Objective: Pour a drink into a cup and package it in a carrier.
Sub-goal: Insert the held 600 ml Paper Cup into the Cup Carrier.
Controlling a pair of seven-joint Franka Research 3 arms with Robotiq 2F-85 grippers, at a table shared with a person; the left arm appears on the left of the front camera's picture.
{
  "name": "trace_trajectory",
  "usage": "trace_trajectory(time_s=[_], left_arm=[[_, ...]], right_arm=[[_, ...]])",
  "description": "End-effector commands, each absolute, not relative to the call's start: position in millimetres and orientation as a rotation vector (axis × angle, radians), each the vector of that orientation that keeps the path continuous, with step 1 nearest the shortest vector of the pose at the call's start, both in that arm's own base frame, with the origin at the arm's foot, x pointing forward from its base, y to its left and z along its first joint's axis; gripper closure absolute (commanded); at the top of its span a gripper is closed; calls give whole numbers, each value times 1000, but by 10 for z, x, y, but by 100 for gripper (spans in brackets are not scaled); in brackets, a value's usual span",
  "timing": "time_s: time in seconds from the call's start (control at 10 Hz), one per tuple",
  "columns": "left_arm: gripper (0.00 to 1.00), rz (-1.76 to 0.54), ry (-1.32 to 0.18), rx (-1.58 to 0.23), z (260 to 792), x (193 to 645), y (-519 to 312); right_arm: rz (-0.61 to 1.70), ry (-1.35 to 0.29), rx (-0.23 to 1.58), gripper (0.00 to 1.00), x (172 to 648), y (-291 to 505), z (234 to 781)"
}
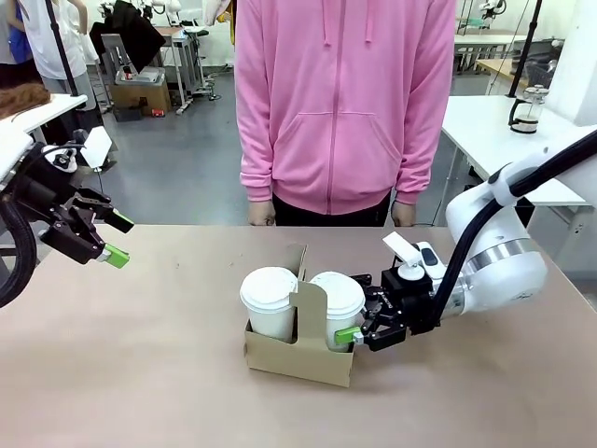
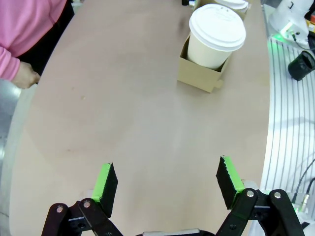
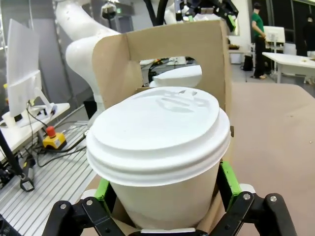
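Lab room, tan table [image 1: 140, 355] with a person in a pink hoodie [image 1: 345, 103] standing at the far edge, hands resting at the rim; more white tables and a glass jug [image 1: 529, 109] on one behind to the right. The carrier [image 1: 300, 355] sits mid-table holding two lidded cups upright side by side, handle tab between them. Right gripper [image 1: 359, 334] is right at the right-hand cup [image 1: 338, 308], level with its wall; in the right wrist view the cup stands between the green pads [image 3: 227, 179], jaws spread wide, looks just let go, not squeezing. Left gripper [image 1: 110, 239] hangs well apart at the table's left, jaws apart, nothing held. Right arm clearly nearer. Packaging looks done; likely next move is backing straight off without tipping the cup.
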State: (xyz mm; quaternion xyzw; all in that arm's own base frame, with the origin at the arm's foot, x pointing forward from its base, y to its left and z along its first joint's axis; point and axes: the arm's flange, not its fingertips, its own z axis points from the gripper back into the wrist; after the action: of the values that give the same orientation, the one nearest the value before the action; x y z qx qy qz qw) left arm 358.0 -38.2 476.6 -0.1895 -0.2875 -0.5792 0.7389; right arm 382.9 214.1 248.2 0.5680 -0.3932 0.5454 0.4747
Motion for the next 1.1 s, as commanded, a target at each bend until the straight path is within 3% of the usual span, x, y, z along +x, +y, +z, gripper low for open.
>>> trace_trajectory(time_s=[0.0, 0.4, 0.6, 1.0], left_arm=[[0, -1279, -653, -433, 4773, 3587, -384], [0, -1279, -653, -433, 4773, 3587, -384], [0, -1279, -653, -433, 4773, 3587, -384], [0, -1279, -653, -433, 4773, 3587, -384]], right_arm=[[1351, -989, 1301, 0, 3730, 1888, 2720], [1300, -1030, 1029, 0, 3677, 1151, 3312], [1126, -1010, 827, 0, 3560, 474, 3741], [852, -939, 680, 0, 3312, -314, 3966]])
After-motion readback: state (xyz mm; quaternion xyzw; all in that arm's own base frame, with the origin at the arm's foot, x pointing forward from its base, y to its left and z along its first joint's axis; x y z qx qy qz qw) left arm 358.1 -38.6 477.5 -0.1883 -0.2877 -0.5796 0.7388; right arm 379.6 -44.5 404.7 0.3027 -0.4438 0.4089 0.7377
